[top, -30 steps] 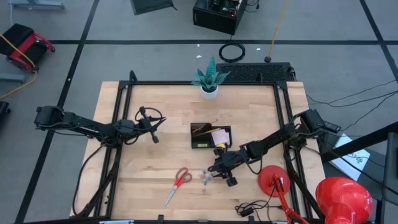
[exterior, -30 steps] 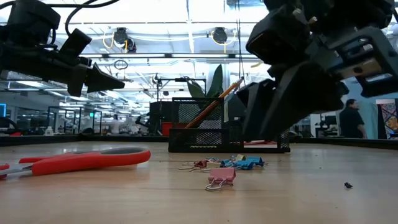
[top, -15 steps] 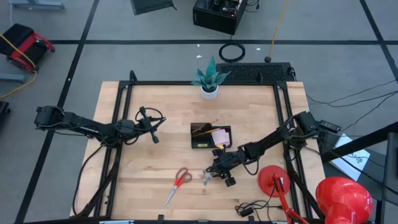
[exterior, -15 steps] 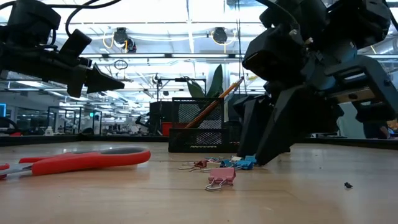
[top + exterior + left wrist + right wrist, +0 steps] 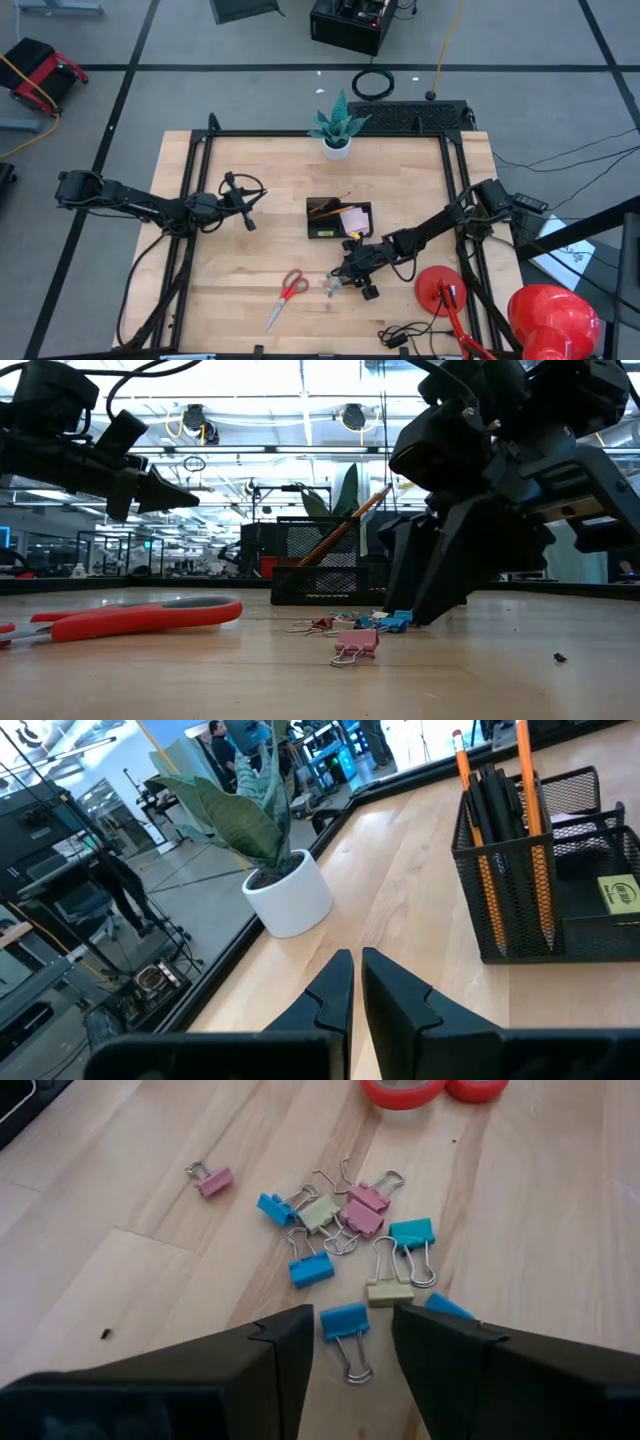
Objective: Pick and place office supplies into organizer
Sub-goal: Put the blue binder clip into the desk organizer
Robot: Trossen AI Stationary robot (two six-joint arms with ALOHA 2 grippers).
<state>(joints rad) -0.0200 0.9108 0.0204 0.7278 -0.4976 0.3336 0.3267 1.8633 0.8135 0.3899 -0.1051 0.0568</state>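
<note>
Right gripper (image 5: 345, 1342) is spread around a blue binder clip (image 5: 346, 1325) in the clip pile (image 5: 345, 1240) on the bench, near the organizer (image 5: 339, 219). Best to centre it, then squeeze gently. Left gripper (image 5: 356, 982) waits pressed together.

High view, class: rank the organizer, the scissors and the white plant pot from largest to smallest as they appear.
1. organizer
2. scissors: about as long as the organizer, but much thinner
3. white plant pot: the pot alone, leaves not counted
</note>
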